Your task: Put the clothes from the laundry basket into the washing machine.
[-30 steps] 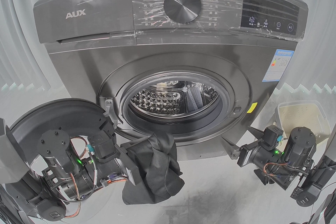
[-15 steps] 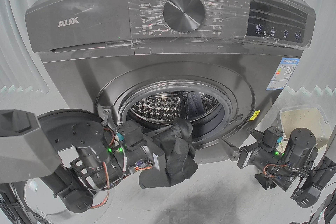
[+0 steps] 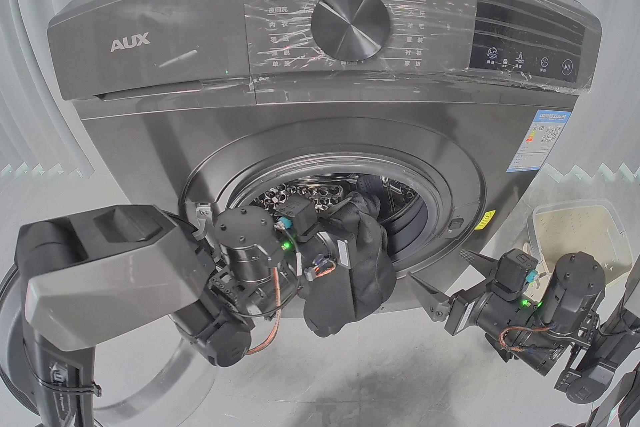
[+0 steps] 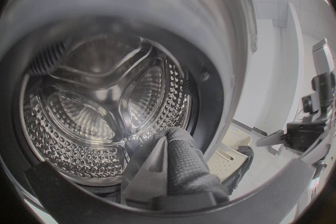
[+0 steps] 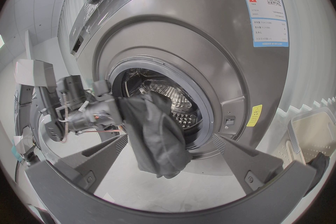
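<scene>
One dark grey crumpled garment [image 3: 357, 278], clamped in the closed jaws of the left gripper [image 4: 171, 168], now hangs at the mouth of the grey front-loading washing machine [image 3: 200, 135], up from below it, so release inside appears imminent; the jaws of the right gripper [image 3: 435, 266] stand spread, empty.

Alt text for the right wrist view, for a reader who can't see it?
The left pincer holds a dark garment at the washing machine's open drum mouth, most of it hanging outside. The laundry basket stands beside the machine.

Staged laundry corner: washing machine [image 3: 320, 115], white curtains [image 3: 40, 48], basket [image 3: 580, 231]
</scene>
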Controlling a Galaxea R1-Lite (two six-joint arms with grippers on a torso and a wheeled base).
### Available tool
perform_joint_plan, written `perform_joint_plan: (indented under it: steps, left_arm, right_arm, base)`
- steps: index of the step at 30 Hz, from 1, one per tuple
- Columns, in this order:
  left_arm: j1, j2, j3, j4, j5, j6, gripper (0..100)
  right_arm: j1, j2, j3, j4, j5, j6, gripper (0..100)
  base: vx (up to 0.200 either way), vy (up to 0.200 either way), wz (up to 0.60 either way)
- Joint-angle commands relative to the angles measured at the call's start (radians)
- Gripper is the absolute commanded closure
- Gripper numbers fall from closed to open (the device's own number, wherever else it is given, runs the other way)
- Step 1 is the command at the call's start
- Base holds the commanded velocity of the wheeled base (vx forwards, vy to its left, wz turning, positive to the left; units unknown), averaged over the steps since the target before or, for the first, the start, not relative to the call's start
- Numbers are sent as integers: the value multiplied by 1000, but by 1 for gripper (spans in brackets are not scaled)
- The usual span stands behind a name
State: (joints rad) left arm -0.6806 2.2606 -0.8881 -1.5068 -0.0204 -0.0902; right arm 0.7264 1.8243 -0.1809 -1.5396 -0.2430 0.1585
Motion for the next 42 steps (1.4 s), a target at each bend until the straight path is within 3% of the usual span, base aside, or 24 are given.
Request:
perform_joint_plan:
  steps: [1,7,10,13,18,21,33,42]
  left_arm:
    - [13,149,-140,63,16,-8,100]
    - [27,194,-246,112,23,-9,100]
    - [30,204,-319,215,25,-14,100]
    - [30,206,-347,263,27,-29,100]
    - [35,201,-370,316,31,-92,100]
    - [36,195,-370,310,31,-102,100]
    - [173,223,-580,485,33,-100,100]
    - [179,372,-798,525,40,-92,100]
  right_arm:
    - [13,-20,3,-1,-1,-1,0]
    - [13,-19,3,-1,1,-1,0]
    - [15,-14,3,-1,2,1,0]
    - [15,-14,3,-1,1,1,0]
    - [11,-17,9,-1,2,3,0]
    - [7,-14,9,-1,2,3,0]
    - [13,6,8,-1,4,3,0]
    - [13,10,9,-1,4,6,0]
  base:
    - [0,0,0]
    - [0,0,0]
    - [0,0,0]
    - [0,0,0]
    - [0,0,0]
    - [0,0,0]
    - [0,0,0]
    - [0,0,0]
